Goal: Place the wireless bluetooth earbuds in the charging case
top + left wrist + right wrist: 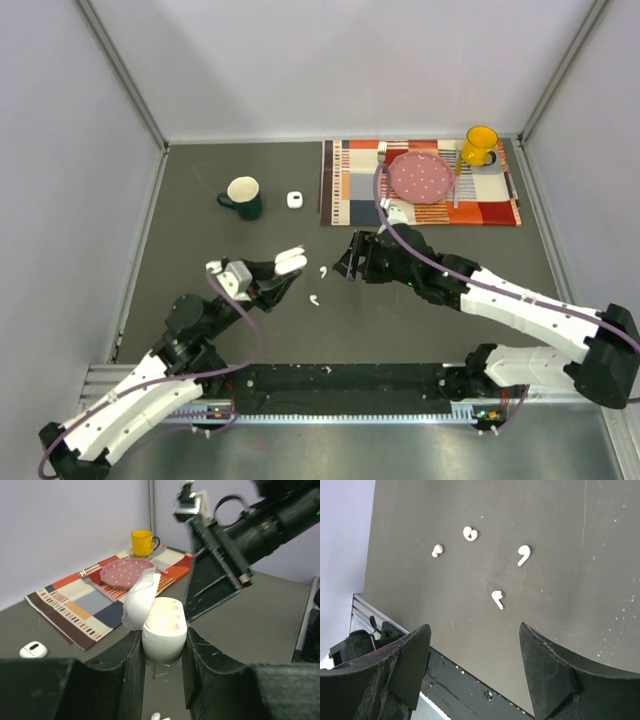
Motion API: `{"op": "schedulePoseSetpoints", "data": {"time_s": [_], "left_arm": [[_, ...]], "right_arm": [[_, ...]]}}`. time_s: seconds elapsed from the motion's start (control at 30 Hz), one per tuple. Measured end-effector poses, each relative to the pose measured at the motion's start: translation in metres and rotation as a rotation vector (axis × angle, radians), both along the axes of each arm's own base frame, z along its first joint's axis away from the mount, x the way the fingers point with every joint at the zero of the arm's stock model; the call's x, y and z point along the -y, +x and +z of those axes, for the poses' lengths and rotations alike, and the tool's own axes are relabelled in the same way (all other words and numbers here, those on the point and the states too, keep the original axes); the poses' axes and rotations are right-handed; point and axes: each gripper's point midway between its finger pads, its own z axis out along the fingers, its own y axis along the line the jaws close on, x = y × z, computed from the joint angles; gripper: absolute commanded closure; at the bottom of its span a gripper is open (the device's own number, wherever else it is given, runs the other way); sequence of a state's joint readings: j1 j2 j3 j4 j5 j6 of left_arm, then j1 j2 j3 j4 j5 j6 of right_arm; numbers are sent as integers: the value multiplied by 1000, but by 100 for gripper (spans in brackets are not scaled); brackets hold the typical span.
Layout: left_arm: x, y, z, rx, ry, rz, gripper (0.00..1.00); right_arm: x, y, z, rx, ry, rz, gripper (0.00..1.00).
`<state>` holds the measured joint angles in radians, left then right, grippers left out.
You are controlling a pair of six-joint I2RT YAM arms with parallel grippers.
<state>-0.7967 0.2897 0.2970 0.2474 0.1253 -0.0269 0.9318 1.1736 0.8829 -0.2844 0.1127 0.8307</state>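
Note:
My left gripper point(276, 276) is shut on an open white charging case point(164, 629), held upright above the table with its lid point(139, 599) tipped back and its sockets showing empty. The right wrist view shows four tiny white earbuds on the dark table: one point(497, 599) nearest my open, empty right gripper point(472, 630), one point(523, 555) to its right, and two point(470, 533) point(437, 551) farther off. In the top view two earbuds point(323, 271) point(314, 299) lie between the held case and my right gripper point(350, 262). One earbud point(157, 716) shows below the case.
A second small white closed case point(294, 199) lies beside a green mug point(243, 197). A striped placemat point(350, 190) at the back right holds a pink dotted plate point(420, 177), cutlery and a yellow mug point(480, 145). Grey walls enclose the table.

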Motion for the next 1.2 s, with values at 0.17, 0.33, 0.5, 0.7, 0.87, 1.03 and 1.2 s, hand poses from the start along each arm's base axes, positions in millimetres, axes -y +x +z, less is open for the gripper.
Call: {"op": "schedulePoseSetpoints", "data": {"time_s": [0.17, 0.33, 0.5, 0.7, 0.87, 1.03, 1.2], "left_arm": [[-8, 36, -2, -35, -14, 9, 100], [-26, 51, 3, -25, -29, 37, 100], [-45, 44, 20, 41, -58, 68, 100], [-86, 50, 13, 35, -97, 217, 100], [-104, 60, 2, -32, -107, 282, 100], [-108, 64, -8, -82, -118, 308, 100], [-115, 69, -18, -135, -141, 353, 100]], "right_arm": [[14, -1, 11, 48, 20, -28, 30], [17, 2, 13, 90, -4, -13, 34], [-2, 9, -8, 90, -72, 73, 42], [-28, 24, -35, 135, -143, 185, 47], [-52, 37, -60, 212, -189, 276, 51], [-90, 49, -77, 280, -200, 376, 54], [-131, 48, -85, 375, -171, 459, 59]]}}
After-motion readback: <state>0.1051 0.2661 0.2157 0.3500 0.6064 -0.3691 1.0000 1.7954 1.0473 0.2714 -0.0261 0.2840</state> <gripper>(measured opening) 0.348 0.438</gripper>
